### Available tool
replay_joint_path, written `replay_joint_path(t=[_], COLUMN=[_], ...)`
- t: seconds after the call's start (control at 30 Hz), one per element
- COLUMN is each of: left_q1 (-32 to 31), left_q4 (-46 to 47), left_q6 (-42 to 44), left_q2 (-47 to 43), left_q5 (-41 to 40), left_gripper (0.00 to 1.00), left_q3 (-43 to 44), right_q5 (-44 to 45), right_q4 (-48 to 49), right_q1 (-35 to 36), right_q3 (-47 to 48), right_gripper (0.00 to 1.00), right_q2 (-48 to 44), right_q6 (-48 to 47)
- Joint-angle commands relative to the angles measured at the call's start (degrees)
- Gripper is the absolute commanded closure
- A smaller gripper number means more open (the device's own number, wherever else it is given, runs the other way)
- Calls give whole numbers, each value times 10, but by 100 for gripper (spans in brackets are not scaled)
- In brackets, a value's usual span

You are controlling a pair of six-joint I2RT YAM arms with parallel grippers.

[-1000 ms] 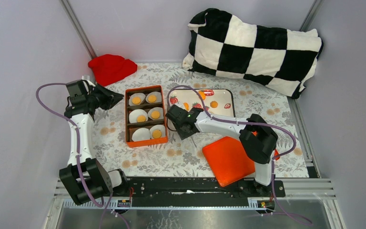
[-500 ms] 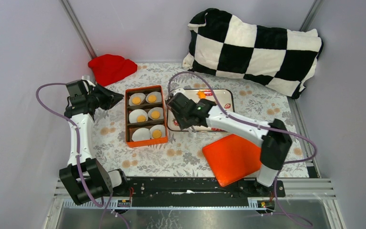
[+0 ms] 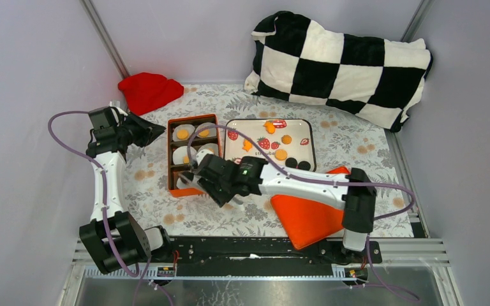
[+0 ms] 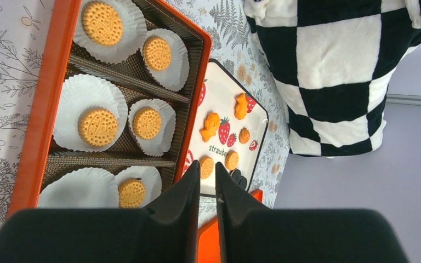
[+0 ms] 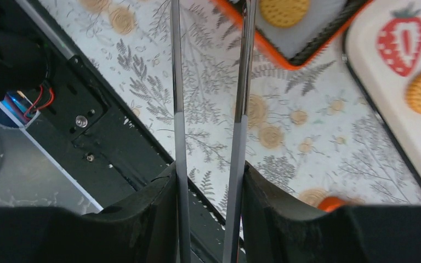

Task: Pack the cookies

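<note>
1. Five round orange-yellow cookies [image 4: 97,127] are seen seated in white paper liners [image 4: 68,104] inside the orange box [image 4: 44,109], which lies on the table [image 3: 166,210] just left of the tray [image 3: 296,153]. One near-end liner [image 4: 82,186] is shown empty. More cookies, orange and black, lie loose on the tray.
2. The right pincer [image 3: 194,173] is stretched across to the near end of the box, its thin blades [image 5: 175,55] set partway apart. The tips are cut off in the wrist view, so it cannot be told whether a cookie is carried.
3. The left pincer [image 4: 207,167] is held off the box's far left corner, drawn narrow, with nothing in the slit.
4. Were a cookie let go short of the empty liner, it would likely be lost onto the rim, a divider or the table. A filled liner alongside could equally be doubled up.
5. A liner could be crushed or flicked out were the blades lowered too far.
6. The right arm's purple cable [image 3: 194,134] is seen looped above the box, and packed cookies could be disturbed were it dragged across.
</note>
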Motion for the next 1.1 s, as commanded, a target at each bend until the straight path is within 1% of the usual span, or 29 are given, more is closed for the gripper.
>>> replay_joint_path(t=[0.0, 0.23, 0.43, 0.47, 0.53, 0.6, 0.7, 0.8, 0.87, 0.93, 1.0, 1.03, 1.07], left_q1=[-2, -2, -2, -2, -2, -2, -2, -2, -2, -2, -2, -2, -2], left_q4=[-3, -3, -3, -3, -3, -3, 4, 5, 5, 7, 7, 6, 6], left_q6=[12, 15, 19, 19, 21, 23, 23, 24, 24, 24, 23, 23, 23], left_q2=[-8, -5, -6, -5, -5, -3, -4, -5, -7, -8, -9, -9, -10], left_q5=[-12, -13, -13, -12, -12, -8, 1, 3, 4, 6, 6, 6, 6], left_gripper=[80, 80, 80, 80, 80, 80, 79, 79, 79, 78, 78, 78, 78], left_q3=[15, 14, 11, 10, 9, 10, 8, 10, 11, 10, 10, 10, 11], right_q5=[-34, 2, -7, -10, -7, -3, -1, -3, -3, 0, 9, 17, 27], right_q4=[15, 22, 19, 17, 12, 11, 20, 21, 22, 22, 19, 18, 19], right_q1=[10, 9, 9, 10, 9, 10, 10, 9, 9, 10, 9, 10, 9], right_q3=[44, 86, 103, 101, 98, 89, 75, 71, 71, 72, 74, 73, 71], right_gripper=[99, 99, 98, 95, 72, 61, 51, 49, 44, 44, 47, 51, 58], right_q2=[33, 87, 117, 118, 117, 112, 101, 93, 86, 81, 73, 66, 57], right_q6=[-16, -41, -46, -46, -42, -40, -37, -35, -33, -32, -29, -27, -24])
